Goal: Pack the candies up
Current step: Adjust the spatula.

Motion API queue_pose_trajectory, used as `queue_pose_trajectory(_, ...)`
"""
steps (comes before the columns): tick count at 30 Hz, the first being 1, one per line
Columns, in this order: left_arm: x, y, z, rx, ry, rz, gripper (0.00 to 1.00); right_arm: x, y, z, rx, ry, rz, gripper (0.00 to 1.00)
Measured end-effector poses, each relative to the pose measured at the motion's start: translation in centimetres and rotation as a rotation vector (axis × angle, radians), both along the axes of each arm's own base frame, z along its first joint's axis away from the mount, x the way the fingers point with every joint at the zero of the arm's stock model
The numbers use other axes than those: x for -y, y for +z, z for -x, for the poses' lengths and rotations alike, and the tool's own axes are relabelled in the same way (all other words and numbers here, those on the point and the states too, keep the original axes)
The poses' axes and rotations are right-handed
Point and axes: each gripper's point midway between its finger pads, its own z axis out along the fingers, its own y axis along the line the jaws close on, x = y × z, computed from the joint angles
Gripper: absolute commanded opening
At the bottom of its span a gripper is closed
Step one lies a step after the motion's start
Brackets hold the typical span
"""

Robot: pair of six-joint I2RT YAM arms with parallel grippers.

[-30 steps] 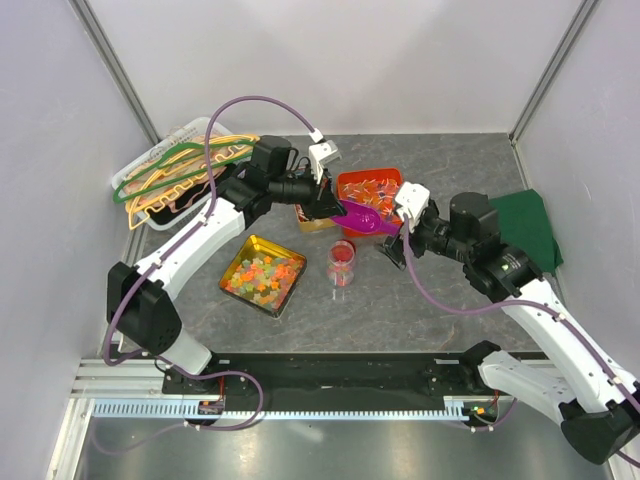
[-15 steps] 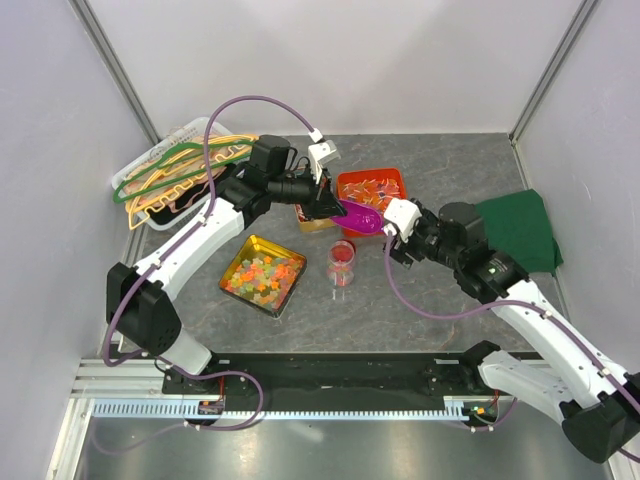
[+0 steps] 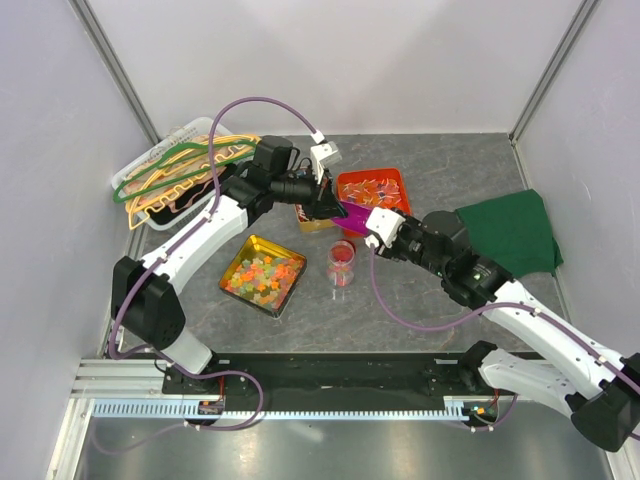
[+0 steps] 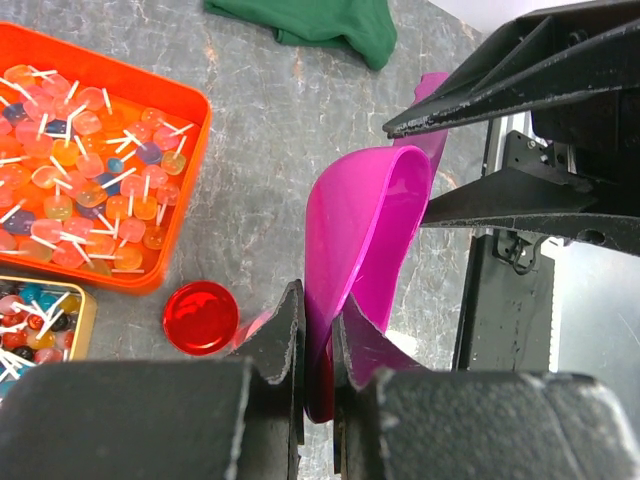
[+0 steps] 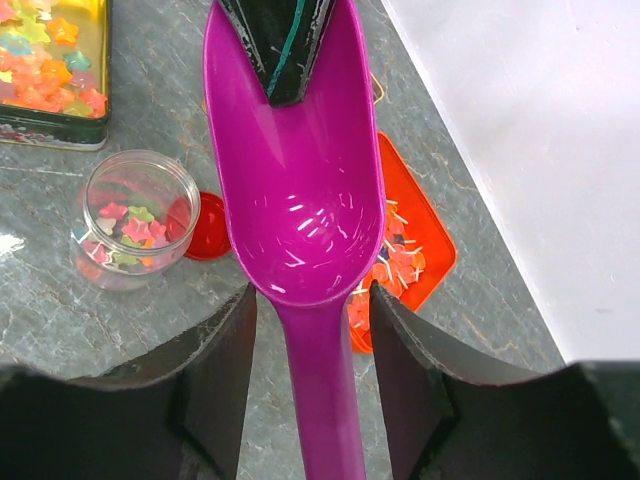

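My left gripper (image 4: 318,310) reaches over the grey table (image 3: 440,160), clamped on the rim of the magenta scoop (image 5: 300,190). My right gripper (image 5: 312,292) straddles its handle, jaws apart. Candies (image 3: 262,272) lie in the tin (image 3: 234,262), orange tray (image 4: 100,277) and jar (image 5: 135,220). White walls surround.

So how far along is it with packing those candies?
Early on. Done: the clear jar is open, its red lid beside it, a few candies inside. In hand: the left gripper pinches the empty purple scoop while the right gripper straddles its handle, not gripping. Left: most candies sit in the yellow tin and orange tray.
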Motion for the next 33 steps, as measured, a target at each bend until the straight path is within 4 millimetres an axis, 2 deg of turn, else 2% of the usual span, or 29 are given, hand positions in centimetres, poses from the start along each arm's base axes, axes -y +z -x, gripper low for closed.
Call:
queue_pose_trajectory(9, -0.1, 0.0, -0.1, -0.002, 0.003, 0.000, 0.02, 0.2, -0.2, -0.2, 0.032, -0.009, 0.030, 0.57)
queue_pose_trajectory(12, -0.1, -0.1, 0.0, -0.007, -0.001, -0.001, 0.02, 0.7, -0.5, 0.0, 0.046, -0.012, 0.046, 0.63)
queue_pose_trajectory(16, -0.1, 0.0, 0.2, -0.010, -0.010, 0.004, 0.02, 1.1, -0.5, 0.3, 0.066, -0.007, 0.057, 0.61)
queue_pose_trajectory(21, 0.0, 0.0, 0.2, -0.011, -0.012, 0.005, 0.02, 0.9, -0.5, 0.1, 0.070, -0.007, 0.054, 0.50)
queue_pose_trajectory(30, 0.0, 0.0, 0.2, -0.011, -0.012, 0.005, 0.02, -0.2, -1.2, -0.1, 0.063, 0.014, 0.061, 0.46)
queue_pose_trajectory(32, 0.0, 0.0, 0.3, -0.012, -0.012, 0.005, 0.02, -0.4, -1.2, -0.1, 0.063, 0.016, 0.062, 0.38)
queue_pose_trajectory(33, 0.0, 0.0, 0.3, -0.012, -0.013, 0.005, 0.02, -0.3, -1.2, -0.1, 0.064, 0.012, 0.061, 0.27)
